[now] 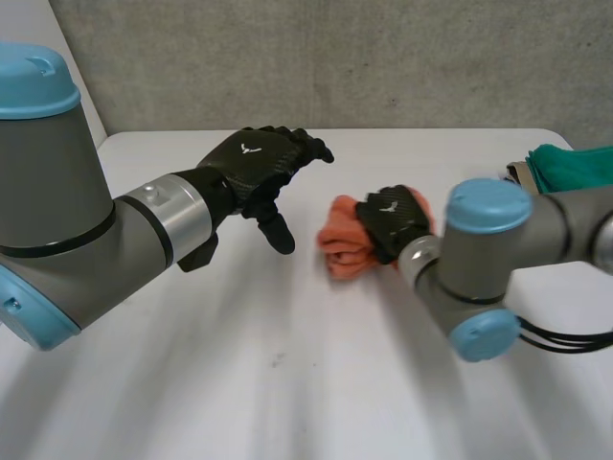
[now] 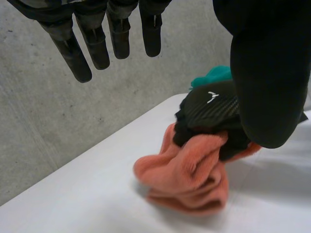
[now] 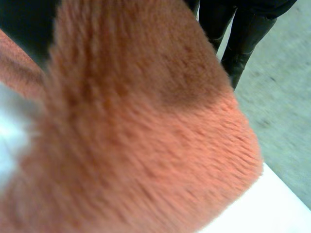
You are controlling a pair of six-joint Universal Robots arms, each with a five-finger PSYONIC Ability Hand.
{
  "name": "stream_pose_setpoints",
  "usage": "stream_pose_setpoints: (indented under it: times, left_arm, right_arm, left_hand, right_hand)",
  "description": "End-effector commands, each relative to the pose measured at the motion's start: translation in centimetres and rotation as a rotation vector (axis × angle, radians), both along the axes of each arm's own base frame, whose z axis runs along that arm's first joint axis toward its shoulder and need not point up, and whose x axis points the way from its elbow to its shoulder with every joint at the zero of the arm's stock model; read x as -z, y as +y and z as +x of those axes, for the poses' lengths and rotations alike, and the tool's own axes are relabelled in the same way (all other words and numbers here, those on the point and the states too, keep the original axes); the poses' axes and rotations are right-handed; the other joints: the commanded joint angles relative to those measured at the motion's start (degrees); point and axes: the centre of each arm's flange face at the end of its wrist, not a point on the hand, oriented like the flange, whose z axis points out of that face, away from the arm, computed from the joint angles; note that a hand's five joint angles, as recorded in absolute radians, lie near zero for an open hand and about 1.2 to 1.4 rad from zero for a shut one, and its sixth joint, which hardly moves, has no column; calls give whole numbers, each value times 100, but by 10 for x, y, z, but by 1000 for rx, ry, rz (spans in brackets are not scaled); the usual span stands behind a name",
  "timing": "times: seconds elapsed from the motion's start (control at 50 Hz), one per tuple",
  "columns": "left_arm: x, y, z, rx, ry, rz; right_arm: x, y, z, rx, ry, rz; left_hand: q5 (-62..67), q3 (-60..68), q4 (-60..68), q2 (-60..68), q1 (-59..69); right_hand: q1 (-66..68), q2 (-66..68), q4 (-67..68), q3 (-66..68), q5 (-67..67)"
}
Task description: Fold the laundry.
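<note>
A small orange cloth [image 1: 343, 244] lies bunched on the white table [image 1: 287, 383], right of the middle. My right hand [image 1: 393, 218] sits on its right side, fingers curled into the fabric. In the left wrist view the right hand [image 2: 209, 109] clutches the cloth [image 2: 189, 174], which bulges out below its fingers. In the right wrist view the cloth [image 3: 146, 145] swells under the palm, beside the dark fingers [image 3: 243, 29]. My left hand [image 1: 259, 163] hovers above the table left of the cloth, with fingers [image 2: 97, 43] bent slightly downward and holding nothing.
A teal cloth [image 1: 575, 165] lies at the table's far right edge, behind my right arm; it also peeks out behind the right hand as teal cloth [image 2: 214, 75]. A grey wall [image 1: 335, 57] stands behind the table.
</note>
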Motion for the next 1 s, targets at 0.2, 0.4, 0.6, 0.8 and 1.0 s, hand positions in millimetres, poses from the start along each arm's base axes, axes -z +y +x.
stream_pose_setpoints:
  times: [0.2, 0.4, 0.6, 0.8, 1.0]
  left_arm:
    - [-6, 2, 2, -3, 25, 5]
    - [-8, 7, 2, 7, 27, 1]
    - [-6, 31, -12, 167, 39, 20]
    - [-5, 33, -13, 190, 43, 27]
    - [-4, 34, -13, 192, 41, 34]
  right_arm:
    - [-12, -92, -103, -144, 132, -184]
    - [-106, -162, -145, -7, -38, -426]
    - [-153, -206, -211, 96, -171, -621]
    - [-90, -224, -269, 165, -149, -457]
    - [-11, -211, -329, 194, -66, -264]
  left_hand:
    - [-5, -83, -77, -61, -206]
    - [-123, -201, -195, -179, -324]
    - [-207, -285, -280, -263, -408]
    - [-174, -252, -246, -230, -374]
    - [-190, -268, -263, -246, -391]
  right_hand:
    - [3018, 1416, 1326, 1406, 1931]
    - [3018, 1416, 1326, 1406, 1931]
    - [3018, 1416, 1326, 1406, 1931]
    - [3018, 1416, 1326, 1406, 1931]
    - [3018, 1416, 1326, 1406, 1931]
